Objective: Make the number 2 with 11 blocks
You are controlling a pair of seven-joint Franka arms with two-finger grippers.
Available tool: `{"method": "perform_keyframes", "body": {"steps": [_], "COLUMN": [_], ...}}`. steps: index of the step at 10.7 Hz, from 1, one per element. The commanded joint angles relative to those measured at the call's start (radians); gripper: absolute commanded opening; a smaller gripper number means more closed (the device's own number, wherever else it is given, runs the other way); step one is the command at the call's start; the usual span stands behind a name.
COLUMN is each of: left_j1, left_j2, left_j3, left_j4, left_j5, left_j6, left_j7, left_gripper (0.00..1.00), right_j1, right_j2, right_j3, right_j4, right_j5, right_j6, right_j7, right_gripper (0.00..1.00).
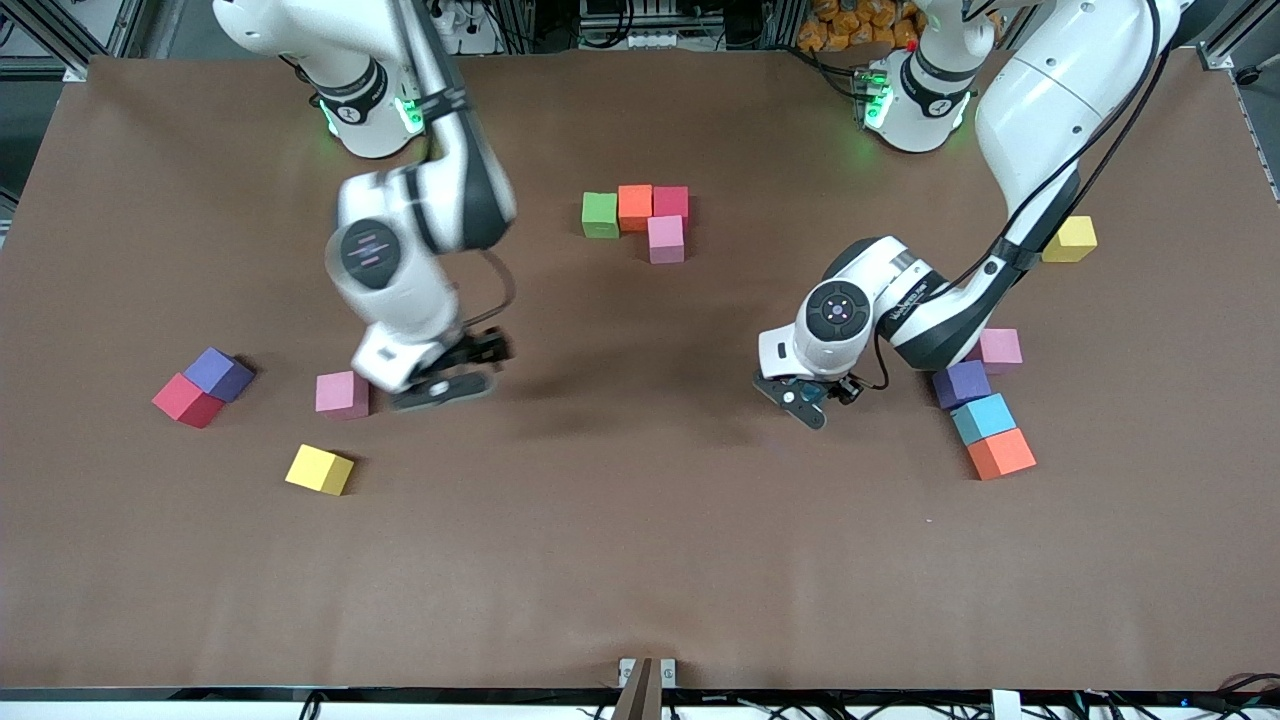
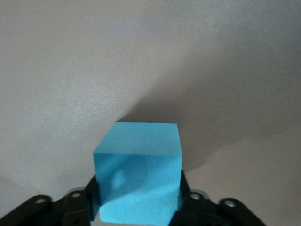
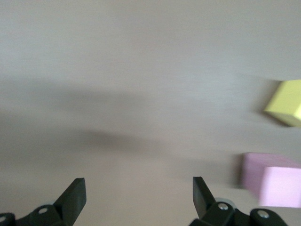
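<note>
The left end effector [image 1: 806, 397] has its fingers [image 2: 80, 200] pressed against both sides of a light blue block [image 2: 138, 172]. The left wrist view shows that grip plainly; in the front view the held cube is hidden under the wrist. It hangs over bare brown bench [image 1: 640, 560], with open room all round toward the front camera.

The right end effector [image 1: 450, 372] hangs well above the bench just beside a pink block [image 1: 342, 394], its fingers [image 3: 73, 197] spread wide with nothing between them. Its wrist view shows that pink cube and a yellow block [image 1: 320, 469], which lies nearer the front camera.

At the right arm's end, a red block [image 1: 186, 400] and a purple block [image 1: 218, 373] touch.

Mid-bench, near the bases, a green block [image 1: 600, 215], an orange one [image 1: 635, 207] and a red one [image 1: 671, 202] form a row, with a pink one [image 1: 666, 239] against it on the camera's side.

Toward the left arm's end lie a pink [image 1: 1000, 350], a purple [image 1: 962, 384], a second light blue [image 1: 983, 418] and an orange cube [image 1: 1001, 454] in a touching line, and a yellow one [image 1: 1070, 239] apart.

All are matte foam cubes with crisp edges.
</note>
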Motion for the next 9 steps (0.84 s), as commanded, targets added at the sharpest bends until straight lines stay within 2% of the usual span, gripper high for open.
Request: {"method": "perform_keyframes", "body": {"steps": [1, 3, 6, 8, 9], "left_j1": [-0.024, -0.026, -0.107, -0.177, -0.216], "left_j2": [-0.009, -0.036, -0.073, -0.087, -0.089], "left_j3": [0.013, -0.010, -0.016, -0.013, -0.010], "left_j4": [0.010, 0.030, 0.055, 0.073, 0.073], "left_j5": [-0.008, -0.095, -0.270, -0.386, -0.433], "left_j6": [0.010, 0.009, -0.002, -0.005, -0.007], "left_j7": [-0.034, -0.108, -0.310, -0.451, -0.529], "left_gripper": [0.38, 0.40, 0.46, 0.46, 0.46], "right_j1": [-0.135, -0.244, -0.324, -0.390, -0.414], "right_j2": [-0.016, -0.007, 0.026, 0.073, 0.082], "right_j3": [0.008, 0.011, 0.029, 0.064, 0.089], "right_j4": [-0.003, -0.002, -0.011, -0.012, -0.012], "right_j5": [0.007, 0.007, 0.013, 0.115, 0.123], "right_j6": [-0.048, -0.047, -0.041, -0.038, -0.036], "right_j7": [-0.118, -0.276, -0.290, -0.299, -0.301], "right_gripper": [1.00, 1.00, 1.00, 1.00, 1.00]}}
